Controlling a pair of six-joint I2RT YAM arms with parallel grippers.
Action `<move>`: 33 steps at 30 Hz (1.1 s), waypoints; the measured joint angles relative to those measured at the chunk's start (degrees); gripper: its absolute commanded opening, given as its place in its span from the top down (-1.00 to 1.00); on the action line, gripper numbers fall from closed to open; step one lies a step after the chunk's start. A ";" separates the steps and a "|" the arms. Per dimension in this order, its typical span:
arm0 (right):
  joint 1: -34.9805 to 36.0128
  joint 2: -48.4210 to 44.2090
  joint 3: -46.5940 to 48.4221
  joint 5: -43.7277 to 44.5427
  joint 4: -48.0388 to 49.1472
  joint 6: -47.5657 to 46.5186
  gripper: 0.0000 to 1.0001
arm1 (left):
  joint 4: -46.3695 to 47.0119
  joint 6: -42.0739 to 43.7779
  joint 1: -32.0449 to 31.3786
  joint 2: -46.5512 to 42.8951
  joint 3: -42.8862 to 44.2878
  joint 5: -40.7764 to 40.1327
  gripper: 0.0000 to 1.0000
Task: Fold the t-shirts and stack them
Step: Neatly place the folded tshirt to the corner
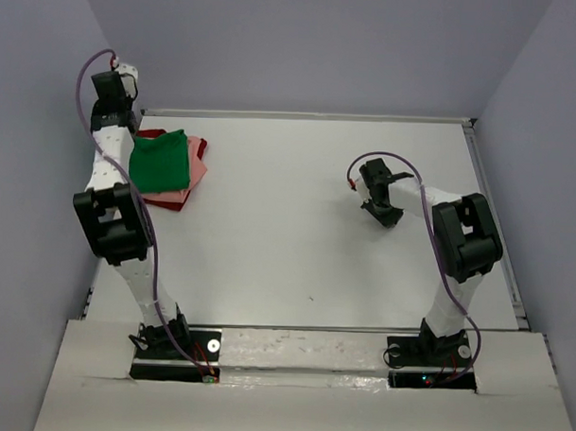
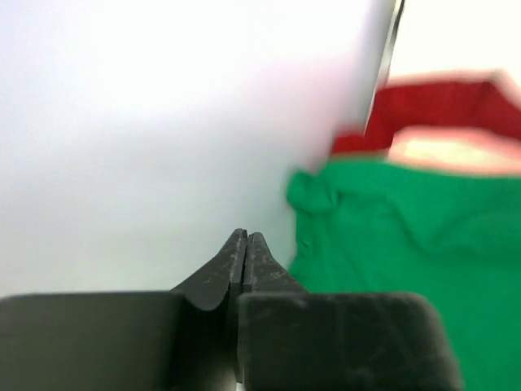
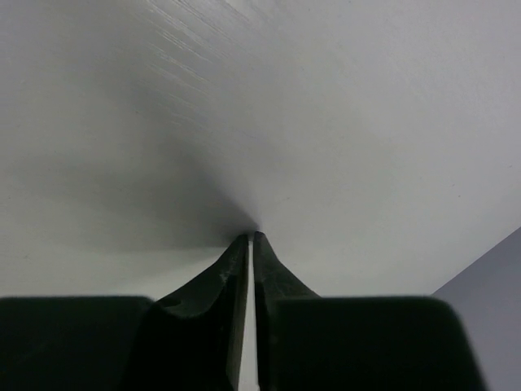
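The bright green cloth t-shirt (image 1: pixel 159 162) topped the salmon pink shirt (image 1: pixel 197 165) and dark red shirt (image 1: pixel 170 202), far-left; left gripper (image 2: pixel 246 238) and right gripper (image 3: pixel 251 238) sat pinched closed — empty (a careless left swing could drag the stack).

The left arm (image 1: pixel 113 224) and right arm (image 1: pixel 462 240) are white tubes joined by bulky black motor housings. A purple cable (image 1: pixel 82 83) loops out behind each gripper. The left gripper (image 2: pixel 246 240) and right gripper (image 3: pixel 251 240) have matte black fingers tapering to thin tips.
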 measured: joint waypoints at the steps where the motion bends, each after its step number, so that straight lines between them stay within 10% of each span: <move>1: -0.02 -0.46 -0.33 0.02 0.09 -0.07 0.50 | -0.74 -0.59 -0.20 -2.62 0.66 1.73 0.53; 7: -0.50 -10.54 -5.09 -1.16 0.04 0.07 0.03 | -0.74 -3.13 -4.04 -32.72 -6.40 11.76 -0.34; 11: -0.83 -20.94 -6.62 -0.13 0.17 1.55 -0.95 | 1.64 -3.43 -10.32 -48.57 -19.04 16.48 -0.74; 14: -0.83 -28.39 -7.48 1.38 1.36 3.80 -0.99 | 2.25 -4.07 -11.37 -54.49 -27.76 18.73 -0.98; 33: -15.08 -50.60 -23.21 -0.13 11.15 15.41 -0.99 | 12.07 -12.07 -11.72 -68.00 -64.15 31.82 -0.98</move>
